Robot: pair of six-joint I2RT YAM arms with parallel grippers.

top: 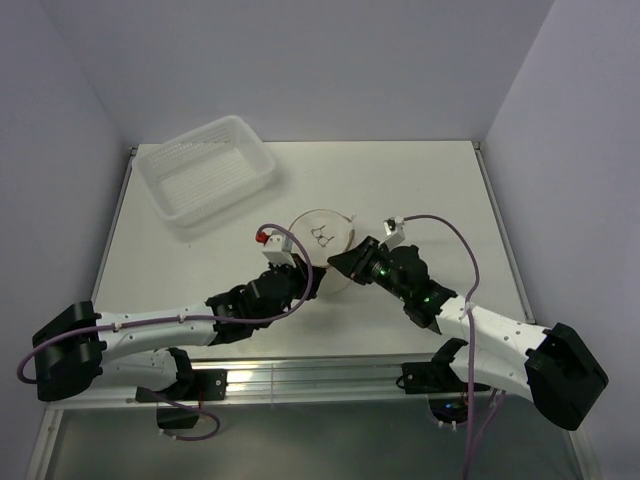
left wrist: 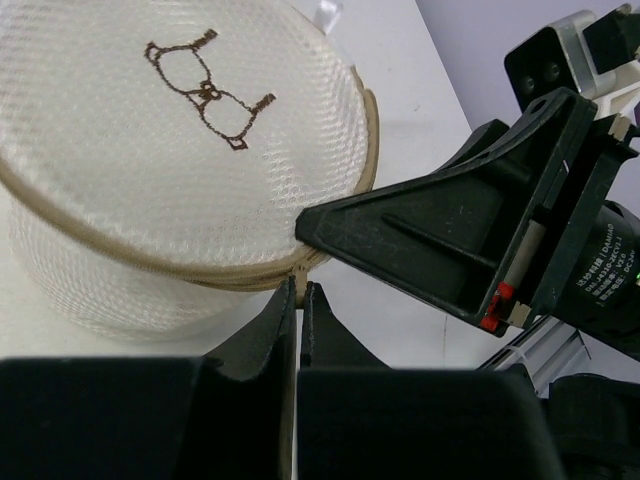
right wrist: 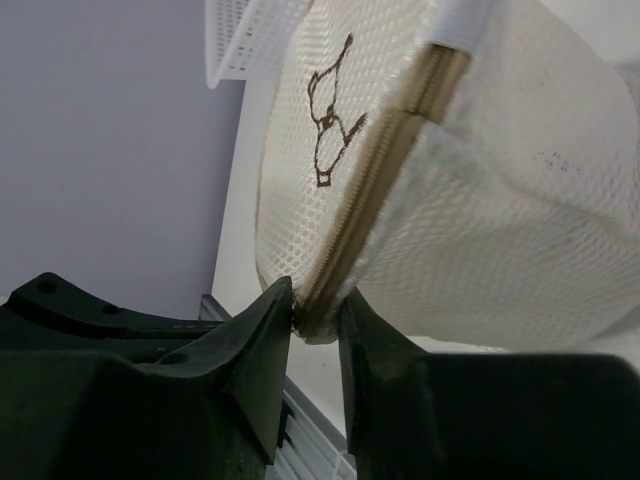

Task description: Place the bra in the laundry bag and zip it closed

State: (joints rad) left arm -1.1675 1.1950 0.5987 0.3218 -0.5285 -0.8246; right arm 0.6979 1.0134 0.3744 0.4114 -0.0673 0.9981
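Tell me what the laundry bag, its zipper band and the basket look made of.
The laundry bag looks like soft white synthetic mesh: fine open netting. Its zipper band is tan tape with ribbed, dully shiny teeth; metal or plastic, unclear. The basket seems stiff white moulded plastic, judging by its perforated walls.

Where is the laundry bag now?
In the top view the laundry bag stands mid-table, nearer and right of the white basket, with the left pincer and right pincer gripping its near zipper rim.

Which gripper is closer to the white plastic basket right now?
Left. The left gripper sits at the laundry bag's near-left rim, on the basket's side; the right gripper is at the bag's right rim, farther from it.
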